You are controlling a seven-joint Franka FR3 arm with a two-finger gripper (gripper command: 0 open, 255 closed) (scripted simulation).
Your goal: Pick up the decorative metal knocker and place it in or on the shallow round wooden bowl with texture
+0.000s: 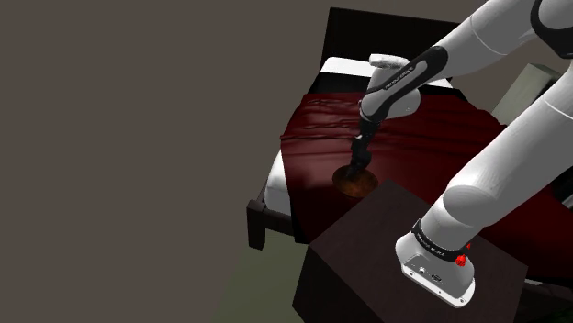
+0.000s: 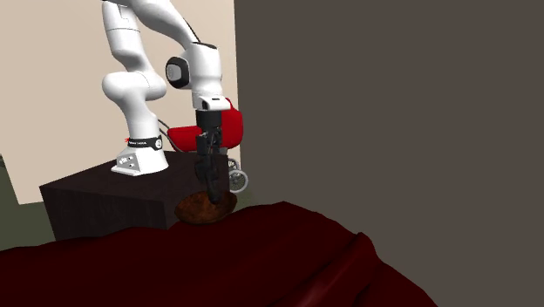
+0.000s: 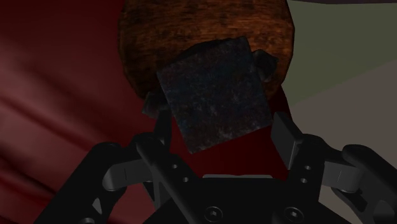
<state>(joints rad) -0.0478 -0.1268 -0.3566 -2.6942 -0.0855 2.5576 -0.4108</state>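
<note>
- Black fingers [image 3: 287, 137] of the gripper [image 3: 221, 125] stand apart from each other in my wrist view. They are clamped on the edges of the knocker [image 3: 213, 92], one on each side.
- The knocker shows me a dark, speckled square plate, tilted between the fingers, with small dark lugs sticking out at two of its corners.
- It hangs in the grip directly over the bowl [image 3: 159, 38], a round, mottled brown dish. I cannot make out whether the two touch.
- In the shoulder view the gripper [image 1: 359, 158] points straight down, just above the bowl [image 1: 356, 184].
- The bowl rests on the dark red bedspread [image 1: 413, 138], just beside the corner of the dark box stand [image 1: 367, 248] that carries the arm.
- In the wrist view I see a strip of pale greenish floor [image 3: 343, 51] past the bowl's rim.
- Further along the bed, white bedding [image 1: 344, 69] shows above the red cover, with a black headboard [image 1: 367, 37] behind it.
- In the second exterior view a red wheeled cart [image 2: 231, 131] stands behind the gripper [image 2: 209, 183].
- A flat grey-brown wall [image 1: 138, 138] takes up the shoulder view's left.
</note>
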